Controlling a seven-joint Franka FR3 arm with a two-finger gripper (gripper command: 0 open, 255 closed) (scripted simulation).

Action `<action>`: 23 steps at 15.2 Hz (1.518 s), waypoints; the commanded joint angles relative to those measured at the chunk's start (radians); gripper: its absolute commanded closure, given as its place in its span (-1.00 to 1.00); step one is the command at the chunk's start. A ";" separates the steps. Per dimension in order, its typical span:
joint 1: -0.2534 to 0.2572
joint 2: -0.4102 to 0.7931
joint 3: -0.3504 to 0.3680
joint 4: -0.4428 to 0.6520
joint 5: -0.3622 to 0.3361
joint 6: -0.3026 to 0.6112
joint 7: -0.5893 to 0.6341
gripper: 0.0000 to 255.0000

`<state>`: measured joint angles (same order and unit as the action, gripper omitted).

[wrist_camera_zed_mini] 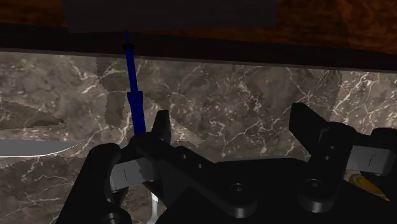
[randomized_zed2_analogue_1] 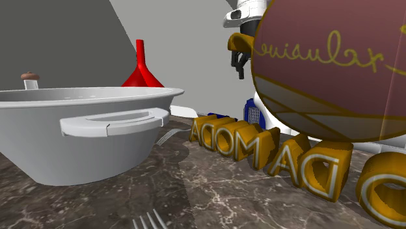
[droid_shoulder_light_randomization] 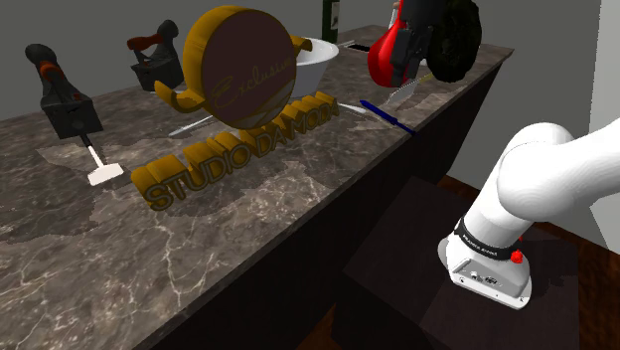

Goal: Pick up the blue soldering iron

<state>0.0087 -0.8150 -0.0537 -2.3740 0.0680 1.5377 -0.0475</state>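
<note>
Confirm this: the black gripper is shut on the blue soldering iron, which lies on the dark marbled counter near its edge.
Wrong on the grip. The wrist view shows the gripper open, fingers wide apart, with the blue soldering iron beside one finger, unclasped. It does lie on the dark marbled counter near its edge.

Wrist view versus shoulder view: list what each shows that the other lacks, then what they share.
Wrist view: the gripper with its fingers apart, and the blue soldering iron lying by one finger, unclasped. Shoulder view: the white bowl, the black tool at that view's left and the white arm. Both: the blue soldering iron on the marble counter, near its edge.
</note>
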 commanded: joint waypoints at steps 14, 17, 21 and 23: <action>-0.056 0.012 -0.163 -0.313 -0.101 0.586 -0.201 -1.00; -0.057 0.020 -0.169 -0.349 -0.103 0.630 -0.205 -1.00; -0.058 0.030 -0.174 -0.378 -0.105 0.668 -0.209 -1.00; -0.058 0.027 -0.174 -0.380 -0.105 0.668 -0.209 1.00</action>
<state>-0.0495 -0.7886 -0.2271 -2.7533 -0.0373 2.2035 -0.2563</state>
